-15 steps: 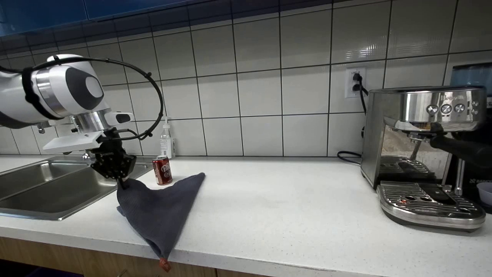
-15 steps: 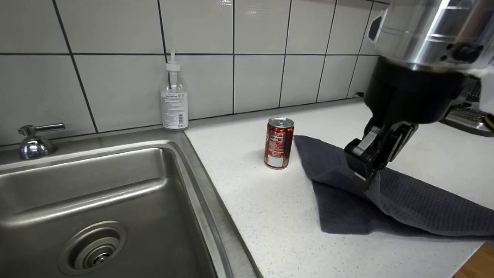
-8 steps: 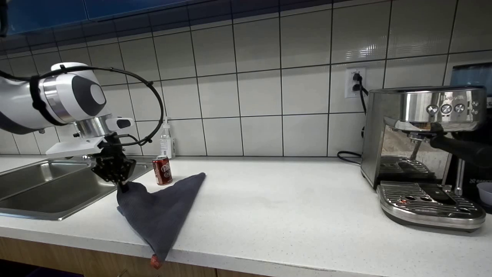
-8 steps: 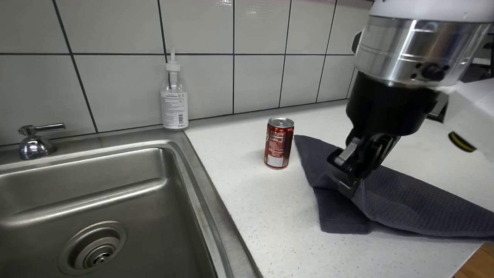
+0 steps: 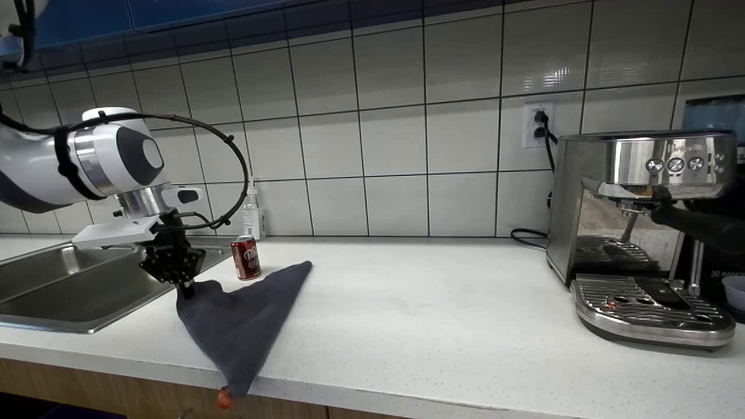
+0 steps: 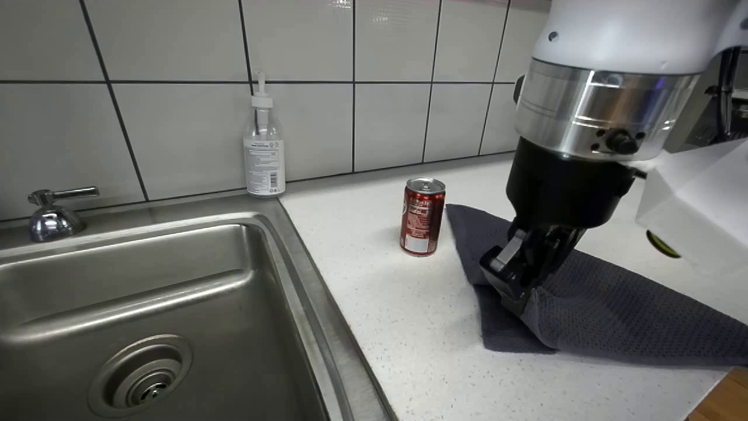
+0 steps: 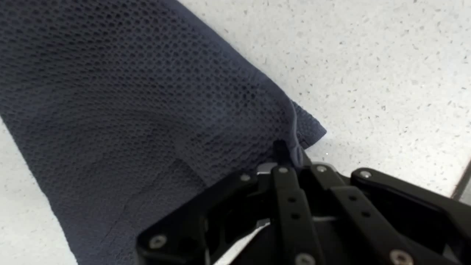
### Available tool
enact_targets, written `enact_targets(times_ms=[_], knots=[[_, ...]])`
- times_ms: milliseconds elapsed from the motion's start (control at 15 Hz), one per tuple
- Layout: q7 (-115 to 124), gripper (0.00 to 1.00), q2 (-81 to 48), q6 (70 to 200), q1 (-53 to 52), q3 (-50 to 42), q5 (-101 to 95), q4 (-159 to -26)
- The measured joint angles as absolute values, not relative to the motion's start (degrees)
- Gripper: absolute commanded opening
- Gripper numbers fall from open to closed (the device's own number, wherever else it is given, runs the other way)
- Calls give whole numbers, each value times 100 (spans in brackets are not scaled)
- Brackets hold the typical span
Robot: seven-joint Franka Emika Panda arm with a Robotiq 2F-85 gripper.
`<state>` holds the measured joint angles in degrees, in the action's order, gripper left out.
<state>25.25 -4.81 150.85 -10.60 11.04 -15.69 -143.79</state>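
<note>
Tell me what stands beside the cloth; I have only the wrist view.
Observer: An upright red can, on the counter.
Operator: Check whether it touches the fingers gripping the cloth.
Observer: It does not: both exterior views show a gap between can and fingers.
Operator: Report where the cloth ends, out of my picture.
Observer: In an exterior view, one tip of it hangs over the counter's front edge.
</note>
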Motion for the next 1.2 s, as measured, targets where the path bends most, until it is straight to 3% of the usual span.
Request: enact_targets(times_ms=[400, 467, 533, 1200], knots=[[2532, 1, -619, 15106, -1119, 970, -1588, -14299], [2532, 29, -622, 15111, -1127, 959, -1588, -14289], [2532, 30, -622, 15112, -1136, 952, -1588, -14279], [2521, 100, -569, 15112, -1189, 943, -1566, -14205]])
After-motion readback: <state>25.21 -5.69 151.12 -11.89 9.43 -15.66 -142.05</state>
